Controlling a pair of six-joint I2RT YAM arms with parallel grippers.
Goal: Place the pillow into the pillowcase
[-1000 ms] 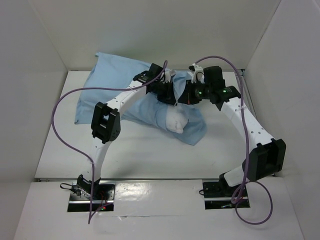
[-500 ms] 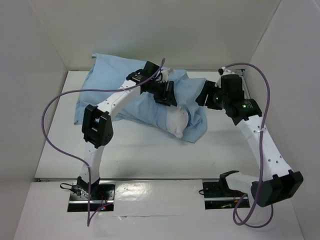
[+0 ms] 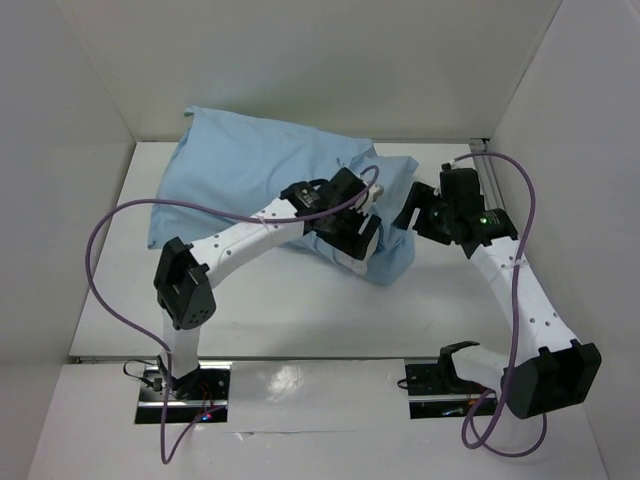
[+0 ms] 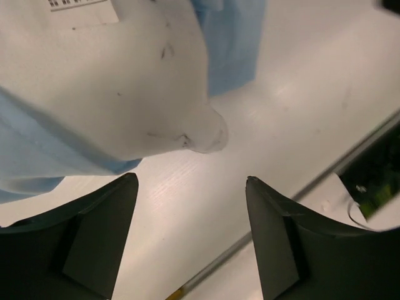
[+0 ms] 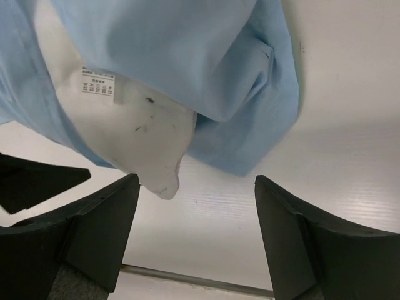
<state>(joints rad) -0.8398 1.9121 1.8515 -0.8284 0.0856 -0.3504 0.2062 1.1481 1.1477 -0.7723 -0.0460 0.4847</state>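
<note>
Light blue pillowcase (image 3: 250,160) lies plump on the table (image 3: 300,300), w/ the pillow (image 5: 125,131) filling most of its length. At the pillowcase's near-right open end a white pillow corner sticks out, w/ a printed tag (image 5: 99,82) on it and a few small dark marks near the tag. Blue cloth is bunched around that corner, and a loose flap of the pillowcase spreads flat on the table just right of it. L gripper (image 4: 190,181) hangs over the pillowcase's open end, directly above the bare corner. Its jaws are wide apart w/ nothing btw them; the corner tip lies just past the fingertips, not touched. R gripper (image 5: 197,180) sits just off the pillowcase's right edge, beside the loose flap, pointed toward the open end. Its jaws are also wide and hold nothing, w/ only bare table btw the fingers; flap and pillow corner lie just beyond them. In the R wrist view a dark wedge shows at the left edge, next to the pillow corner; can't tell what it is. Both arms reach in from the near side and meet at the pillowcase's open end, L from the left, R from the right.
</note>
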